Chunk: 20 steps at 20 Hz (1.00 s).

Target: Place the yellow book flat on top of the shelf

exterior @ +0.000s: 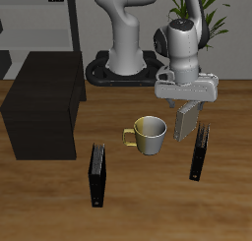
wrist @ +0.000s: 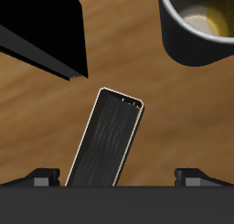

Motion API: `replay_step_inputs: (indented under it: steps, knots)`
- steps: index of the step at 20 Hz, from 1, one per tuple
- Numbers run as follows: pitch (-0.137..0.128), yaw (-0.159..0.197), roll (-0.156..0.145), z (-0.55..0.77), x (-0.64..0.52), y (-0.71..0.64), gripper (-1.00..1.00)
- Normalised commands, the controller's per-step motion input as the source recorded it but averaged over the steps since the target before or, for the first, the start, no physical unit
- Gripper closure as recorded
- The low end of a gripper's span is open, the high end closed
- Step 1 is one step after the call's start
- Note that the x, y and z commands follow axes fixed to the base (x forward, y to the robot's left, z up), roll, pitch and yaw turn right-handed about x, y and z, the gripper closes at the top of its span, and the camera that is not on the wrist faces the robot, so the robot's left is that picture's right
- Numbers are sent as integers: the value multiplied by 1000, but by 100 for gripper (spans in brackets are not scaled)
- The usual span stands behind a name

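Observation:
The yellow book point(exterior: 184, 124) has a dull tan-grey cover and stands upright on the table between the mug and a black book. In the wrist view the yellow book point(wrist: 108, 141) shows its dark page edges between the thin pale edges of its covers and runs in under the gripper. My gripper point(exterior: 185, 109) is right over the book's upper end. The gripper point(wrist: 117, 178) is open: its fingertips point(wrist: 41, 177) stand wide apart, one on each side of the book, clear of it. The shelf point(exterior: 44, 105) is a large black box with a flat top, well off to the side.
A pale yellow mug point(exterior: 150, 135) stands beside the book and also shows in the wrist view point(wrist: 196, 26). A thin black book point(exterior: 200, 151) stands close by, nearer the front edge, seen as a dark slab in the wrist view point(wrist: 41, 31). Another black book point(exterior: 97, 174) stands near the front.

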Motion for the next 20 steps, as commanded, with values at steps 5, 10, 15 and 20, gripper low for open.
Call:
replay_step_inputs:
  steps: [5,10,15,20]
  knots:
    - [52,-16,9,-295,111,107,-100]
    - [49,27,66,-275,35,208,-100]
    - [35,-6,5,-87,71,-34,100]
    - [-1,1,-18,60,52,-137,100]
